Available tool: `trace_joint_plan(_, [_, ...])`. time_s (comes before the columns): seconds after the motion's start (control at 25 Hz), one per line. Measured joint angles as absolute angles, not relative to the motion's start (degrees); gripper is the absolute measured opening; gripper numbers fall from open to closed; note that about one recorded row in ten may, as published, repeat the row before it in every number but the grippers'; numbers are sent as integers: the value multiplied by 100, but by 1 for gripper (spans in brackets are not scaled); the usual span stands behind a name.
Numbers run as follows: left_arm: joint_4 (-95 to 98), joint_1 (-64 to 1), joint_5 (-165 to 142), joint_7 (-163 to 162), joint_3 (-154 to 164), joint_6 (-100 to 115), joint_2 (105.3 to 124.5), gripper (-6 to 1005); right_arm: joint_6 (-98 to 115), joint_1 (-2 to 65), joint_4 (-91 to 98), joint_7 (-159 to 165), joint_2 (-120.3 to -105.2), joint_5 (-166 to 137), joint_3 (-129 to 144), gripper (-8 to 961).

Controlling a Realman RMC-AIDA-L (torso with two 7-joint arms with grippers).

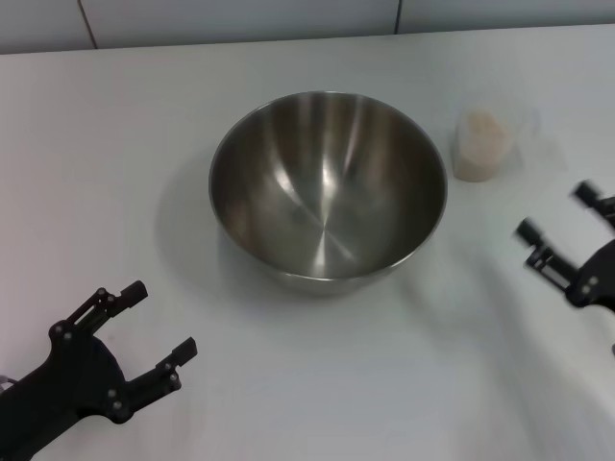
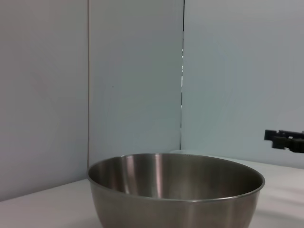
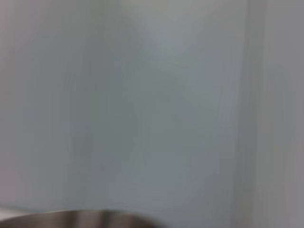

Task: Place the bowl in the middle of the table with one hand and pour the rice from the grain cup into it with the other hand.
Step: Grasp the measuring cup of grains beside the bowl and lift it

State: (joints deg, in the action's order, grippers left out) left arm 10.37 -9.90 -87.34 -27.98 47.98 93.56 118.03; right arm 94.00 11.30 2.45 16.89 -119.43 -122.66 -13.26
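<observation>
Head view. A large round stainless-steel bowl (image 1: 328, 187) with a shiny brushed interior stands upright and empty near the middle of the plain white table (image 1: 115, 144). Just beside it, toward the robot's right and slightly farther back, stands a small clear plastic grain cup (image 1: 478, 144), upright and apart from the bowl's rim, holding a heap of off-white rice (image 1: 477, 142). The black two-fingered left hand (image 1: 161, 324) sits at the near left of the table, well apart from the bowl, its fingers spread and holding nothing. The black right hand (image 1: 567, 223) is at the right edge, nearer than the cup and apart from it; its two fingers stand apart, empty, and point toward the cup and bowl.

Left wrist view. The steel bowl (image 2: 175, 192) appears from the side, low in the frame, upright on the table (image 2: 42, 209), with pale wall panels (image 2: 133, 76) behind it. Black fingertips of the right hand (image 2: 284, 140) show at the far edge, above the table and beyond the bowl.

Right wrist view. Only a sliver of the bowl's rim (image 3: 85, 221) shows at the lower edge against a pale blurred wall (image 3: 152, 95); the cup cannot be made out here.
</observation>
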Motion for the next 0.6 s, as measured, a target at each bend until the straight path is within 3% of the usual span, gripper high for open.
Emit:
trace_joint_plan(0.2, [1085, -1009, -8723, -2852, 4792, 9357, 11798, 868, 8575, 903, -963, 317, -11965, -11345, -2094, 781])
trace_joint_plan(0.6, [1099, -1028, -8718, -2868, 4789, 9384, 11788, 868, 8057, 1032, -1111, 304, -11970, -10690, -2049, 777])
